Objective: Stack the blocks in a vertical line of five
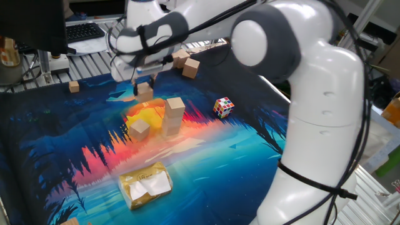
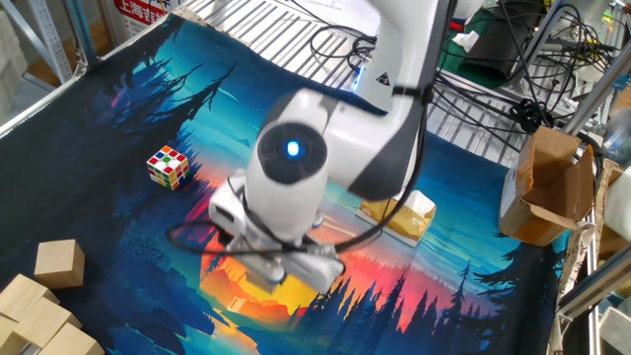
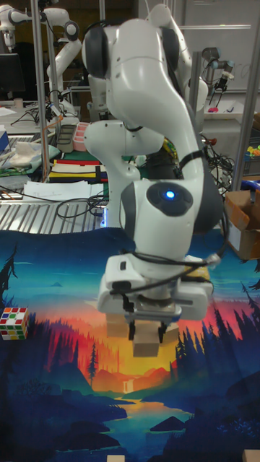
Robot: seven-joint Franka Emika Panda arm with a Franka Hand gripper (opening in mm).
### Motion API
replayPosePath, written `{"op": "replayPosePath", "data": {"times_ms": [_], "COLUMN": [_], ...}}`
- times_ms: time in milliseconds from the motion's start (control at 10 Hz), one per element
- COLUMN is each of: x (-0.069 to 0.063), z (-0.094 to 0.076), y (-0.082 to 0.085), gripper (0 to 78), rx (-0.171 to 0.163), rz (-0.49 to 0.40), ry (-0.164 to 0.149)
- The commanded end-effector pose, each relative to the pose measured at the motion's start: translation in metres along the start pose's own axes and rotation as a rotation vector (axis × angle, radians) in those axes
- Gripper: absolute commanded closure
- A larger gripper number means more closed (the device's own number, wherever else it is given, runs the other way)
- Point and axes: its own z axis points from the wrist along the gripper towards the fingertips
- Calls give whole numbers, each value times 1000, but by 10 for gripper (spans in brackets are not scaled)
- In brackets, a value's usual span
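My gripper (image 1: 144, 85) hangs above the mat, shut on one tan block (image 1: 145, 91). The tall fixed view shows the same block (image 3: 148, 343) pinched between the fingers (image 3: 132, 328), clear of the mat. Just right of it stands a stack of three blocks (image 1: 174, 115). A single block (image 1: 139, 129) lies in front of the gripper. More blocks (image 1: 190, 67) sit at the mat's far edge; in the other fixed view they (image 2: 57, 261) lie at the lower left. In that view the arm (image 2: 291, 187) hides the gripper.
A multicoloured puzzle cube (image 1: 224, 107) lies right of the stack. A yellow wrapped packet (image 1: 145, 184) rests near the front of the mat. A small tan cube (image 1: 74, 86) sits at the back left. A cardboard box (image 2: 552, 182) stands beyond the mat's edge.
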Motion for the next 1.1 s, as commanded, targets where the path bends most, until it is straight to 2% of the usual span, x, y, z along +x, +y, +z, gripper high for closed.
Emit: {"op": "replayPosePath", "data": {"times_ms": [100, 1100], "x": [18, 46], "z": [-33, -59], "y": [-21, -53], "gripper": [764, 764], "rx": [15, 14], "rz": [-4, -31], "ry": [25, 45]}}
